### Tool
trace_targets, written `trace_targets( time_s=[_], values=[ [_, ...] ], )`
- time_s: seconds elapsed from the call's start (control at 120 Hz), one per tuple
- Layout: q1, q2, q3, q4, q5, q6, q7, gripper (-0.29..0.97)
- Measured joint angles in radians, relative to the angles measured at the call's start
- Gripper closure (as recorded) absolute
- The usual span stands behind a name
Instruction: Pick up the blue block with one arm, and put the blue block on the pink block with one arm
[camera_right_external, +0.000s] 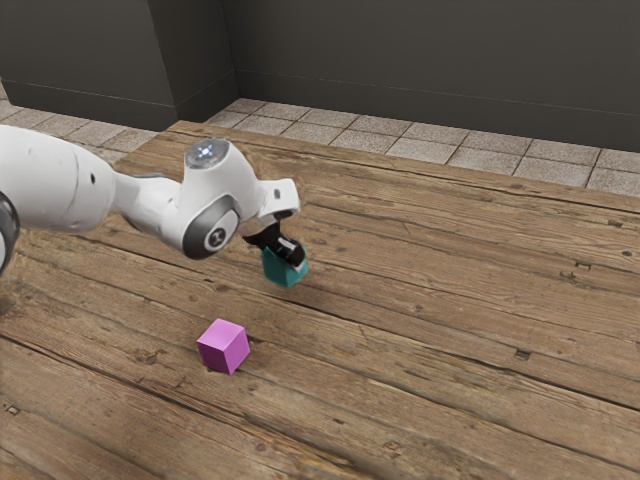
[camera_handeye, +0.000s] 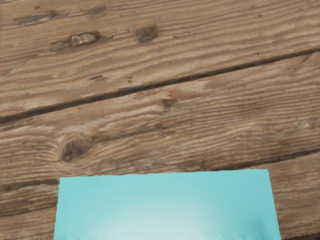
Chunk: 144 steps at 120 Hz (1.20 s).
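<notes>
The blue block (camera_right_external: 284, 270) is a teal-blue cube, held between the black fingers of my gripper (camera_right_external: 282, 258), which is shut on it at the middle of the wooden table. It looks tilted and just above the planks. In the wrist view the same blue block (camera_handeye: 167, 205) is a wide teal face right under my hand. The pink block (camera_right_external: 223, 346) is a magenta cube resting on the table, nearer the front and toward the exterior view's left of the held block, apart from it.
The wooden plank table (camera_right_external: 450, 330) stretches wide toward the exterior view's right and front. Behind it lie a tiled floor (camera_right_external: 420, 140) and a dark wall (camera_right_external: 400, 50). My white arm (camera_right_external: 120, 200) comes in from the exterior view's left.
</notes>
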Motion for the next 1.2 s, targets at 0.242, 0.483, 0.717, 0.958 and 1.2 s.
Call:
trace_targets(
  time_s=[0.242, 0.483, 0.717, 0.958, 1.2],
  values=[
    [0.011, -0.388, 0.025, -0.478, -0.007, 0.145, -0.057, 0.34],
    [0.055, -0.412, 0.029, -0.547, -0.009, 0.194, -0.107, 0.34],
    [0.049, -0.438, 0.028, -0.591, -0.008, 0.205, -0.138, 0.34],
    [0.048, -0.443, 0.018, -0.598, -0.004, 0.203, -0.159, 0.33],
    [0.047, -0.444, 0.009, -0.597, -0.002, 0.193, -0.168, 0.24]
  ],
)
